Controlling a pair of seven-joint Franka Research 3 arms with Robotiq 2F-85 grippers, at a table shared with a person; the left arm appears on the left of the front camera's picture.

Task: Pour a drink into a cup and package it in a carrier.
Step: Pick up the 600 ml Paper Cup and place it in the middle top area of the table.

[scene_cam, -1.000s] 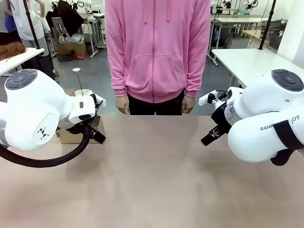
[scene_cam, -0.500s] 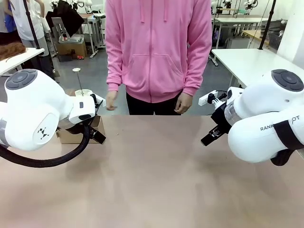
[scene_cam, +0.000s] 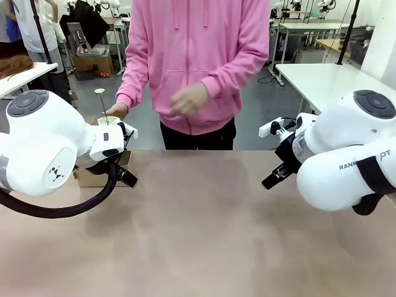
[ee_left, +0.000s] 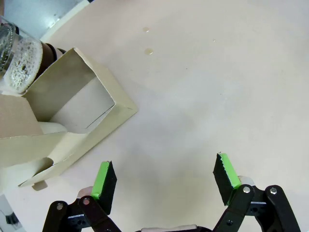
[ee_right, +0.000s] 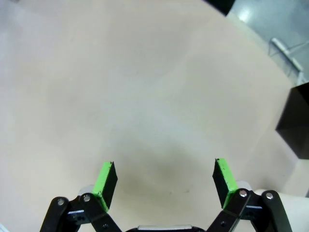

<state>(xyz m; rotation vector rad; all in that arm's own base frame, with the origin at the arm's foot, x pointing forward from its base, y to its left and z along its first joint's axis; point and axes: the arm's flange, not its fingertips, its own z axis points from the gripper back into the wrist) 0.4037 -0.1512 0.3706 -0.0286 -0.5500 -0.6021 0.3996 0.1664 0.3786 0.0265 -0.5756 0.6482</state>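
Carrier point(ee_left: 63, 145), near left gripper point(ee_left: 164, 166), off to one side, apart, jaws spread

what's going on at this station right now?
A person in a pink hoodie has one hand by the clear glass press of dark, foamy drink, which stands next to the brown cardboard carrier on the table's left side. The left pincer and right pincer both hang open and empty over the tan table.

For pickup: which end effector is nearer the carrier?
The left end effector: the carrier sits beside it; the right end effector is across the table.
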